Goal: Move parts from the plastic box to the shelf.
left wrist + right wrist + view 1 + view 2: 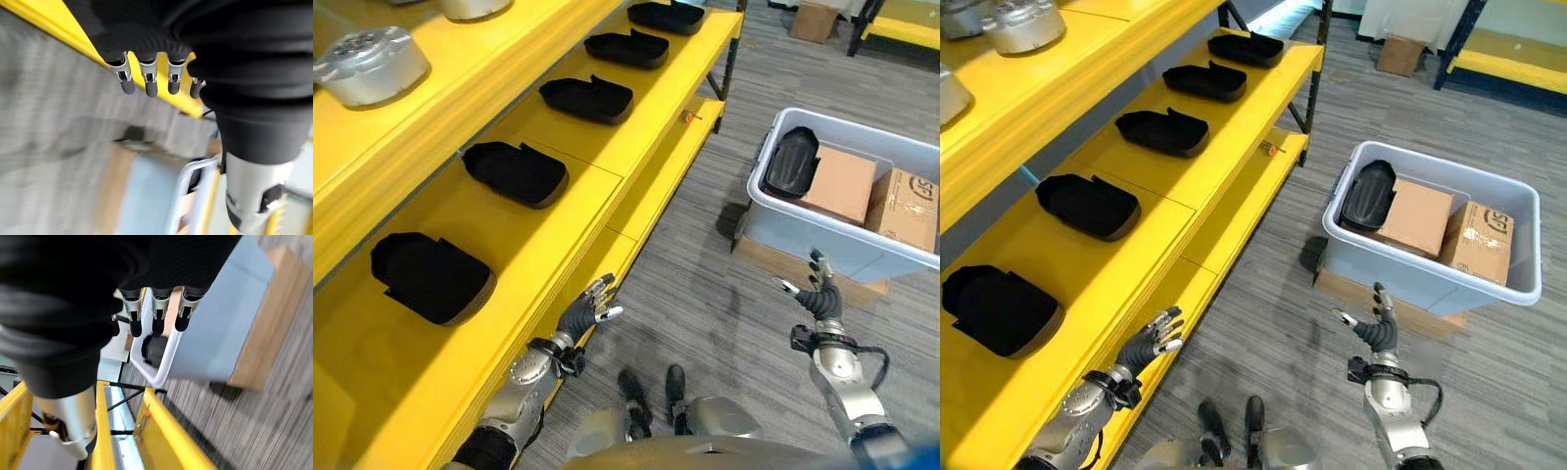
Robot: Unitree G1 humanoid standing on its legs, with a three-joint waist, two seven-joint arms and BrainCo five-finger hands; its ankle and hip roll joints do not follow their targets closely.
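Part (1367, 196), black and oblong, lies lengthwise inside your plastic box (1410, 274), leaning against the box's wall nearest the shelf, its long axis running along that wall. Beside it in the box you see two cardboard cartons (1414, 217), one lying flat and one upright at the box's far side from the shelf. Five more black parts (516, 172) lie in a row along the yellow shelf (636, 176), well apart from the box. Your right hand (1374, 328) hovers just before the box's near wall, fingers straight and spread, holding nothing. Your left hand (587, 311) hangs at the shelf's front edge, fingers relaxed and empty.
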